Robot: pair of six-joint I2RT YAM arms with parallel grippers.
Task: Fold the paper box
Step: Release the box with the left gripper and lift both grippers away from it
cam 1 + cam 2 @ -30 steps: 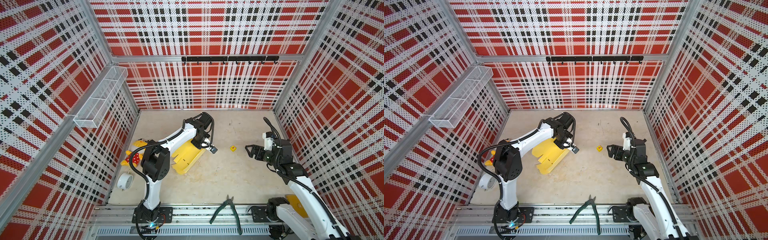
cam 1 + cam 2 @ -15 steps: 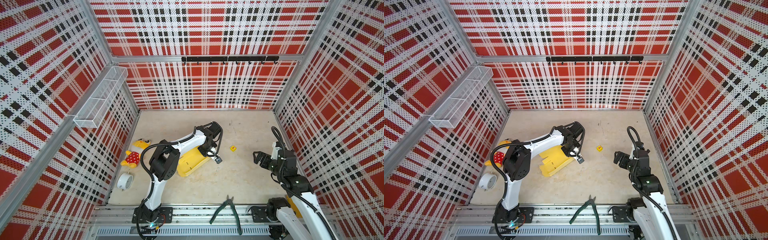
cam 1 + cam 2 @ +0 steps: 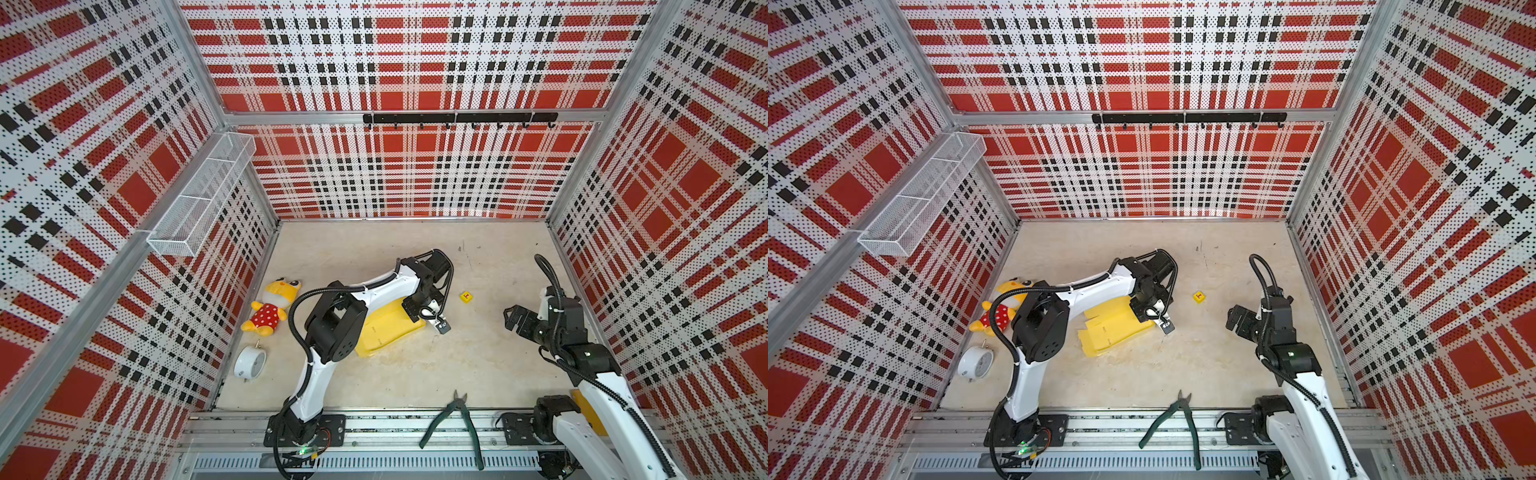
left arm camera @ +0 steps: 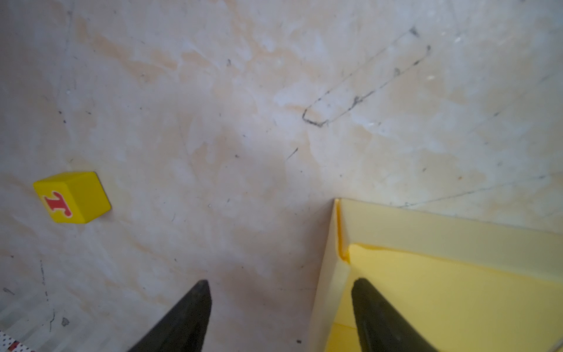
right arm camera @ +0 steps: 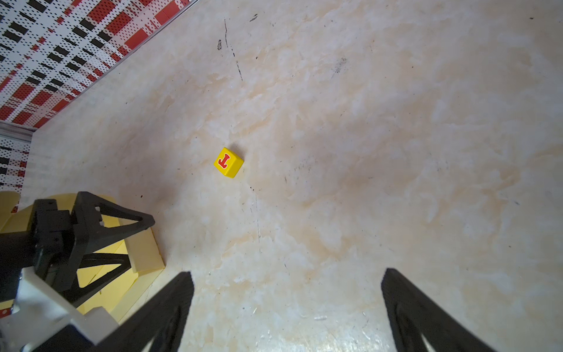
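Supporting surface: a pale, smooth table (image 3: 457, 374) fills the lower middle of both top views.
Paper box: the paper box (image 3: 386, 328) lies on it left of centre, in the lower middle of the frame in both top views, partly under the left arm (image 3: 374, 286). It is yellow card, mostly flat. The left wrist view shows the side walls raised at one corner.
Likely handling: it looks light, thin and springy. Flaps will probably swing back unless creased firmly, the sheet will probably slide on the smooth top, and a hard pinch may dent it.
Where to hold: probably a raised wall close to its crease near the corner, with the base panel pressed down by the other arm.
Left gripper: the left gripper (image 4: 280, 283) has its jaws parted astride that raised wall, one finger over the box's inside and the other over bare table. Nothing is clamped.
Right gripper: the right gripper (image 3: 510, 319) hangs right of centre, well apart from the box, with its jaws spread wide and empty.
Cube: a small yellow cube (image 3: 466, 296) sits between the two grippers, slightly higher in the frame. It is no part of the fold.
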